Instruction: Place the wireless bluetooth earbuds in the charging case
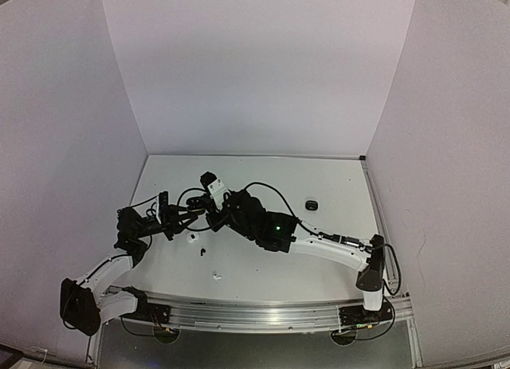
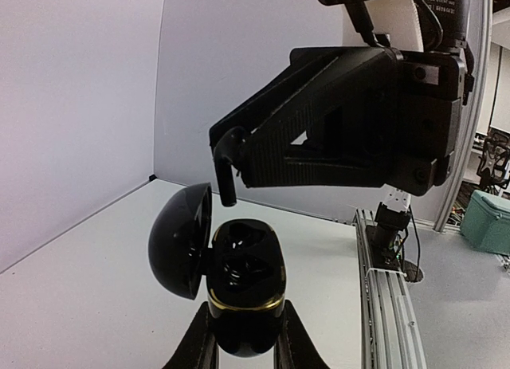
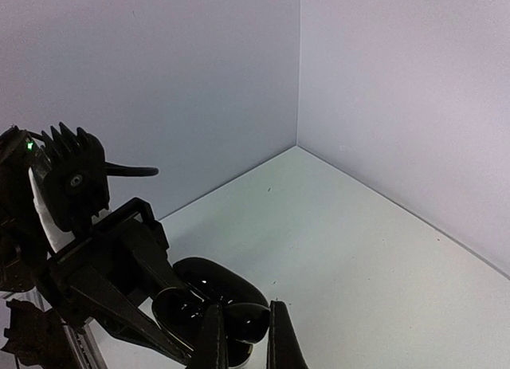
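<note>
Earbud is hanging over the open case. Right fingers are pinching it, left fingers squeezing the case. Lowering slowly toward six o'clock seems safest.

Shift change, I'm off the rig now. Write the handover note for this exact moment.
Left gripper: shut on the black charging case, lid open.
Right gripper: shut on a black earbud, stem down, just above the case's open body, not seated.
Table: a black bud and a white bud lie loose near the arms; a second black case sits farther right.
Done: case open, one bud picked up and poised.
Left: lower it into a well, release, then handle the loose buds.
</note>
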You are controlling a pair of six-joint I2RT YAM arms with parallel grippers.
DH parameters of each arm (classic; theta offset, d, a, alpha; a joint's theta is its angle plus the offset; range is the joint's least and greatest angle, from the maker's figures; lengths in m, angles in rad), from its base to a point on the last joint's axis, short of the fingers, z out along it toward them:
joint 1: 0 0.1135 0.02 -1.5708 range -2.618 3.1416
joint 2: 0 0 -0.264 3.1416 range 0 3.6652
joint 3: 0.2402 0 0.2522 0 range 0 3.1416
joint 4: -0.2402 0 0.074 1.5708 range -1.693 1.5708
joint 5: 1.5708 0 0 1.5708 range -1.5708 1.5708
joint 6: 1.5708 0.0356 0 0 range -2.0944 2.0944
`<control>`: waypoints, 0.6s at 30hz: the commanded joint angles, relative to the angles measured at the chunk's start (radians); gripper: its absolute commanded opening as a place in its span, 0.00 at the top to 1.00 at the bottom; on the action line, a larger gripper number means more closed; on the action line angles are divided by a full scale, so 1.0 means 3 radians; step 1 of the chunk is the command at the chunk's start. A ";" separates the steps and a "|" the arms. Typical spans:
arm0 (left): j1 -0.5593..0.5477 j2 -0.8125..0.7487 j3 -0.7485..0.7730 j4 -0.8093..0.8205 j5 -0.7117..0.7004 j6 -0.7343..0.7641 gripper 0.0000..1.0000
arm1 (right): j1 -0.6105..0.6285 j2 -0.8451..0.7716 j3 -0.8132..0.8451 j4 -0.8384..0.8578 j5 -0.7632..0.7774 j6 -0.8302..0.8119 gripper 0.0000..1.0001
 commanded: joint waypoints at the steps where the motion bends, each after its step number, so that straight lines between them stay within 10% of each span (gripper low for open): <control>1: 0.0002 0.0020 0.0173 0.0192 0.0041 -0.0039 1.00 | -0.0014 -0.0041 -0.0007 0.0140 -0.0060 -0.0014 1.00; 18: 0.0001 0.0059 0.0171 0.0329 0.0044 -0.0111 1.00 | -0.0089 0.0082 0.0000 0.0179 -0.0162 -0.0005 1.00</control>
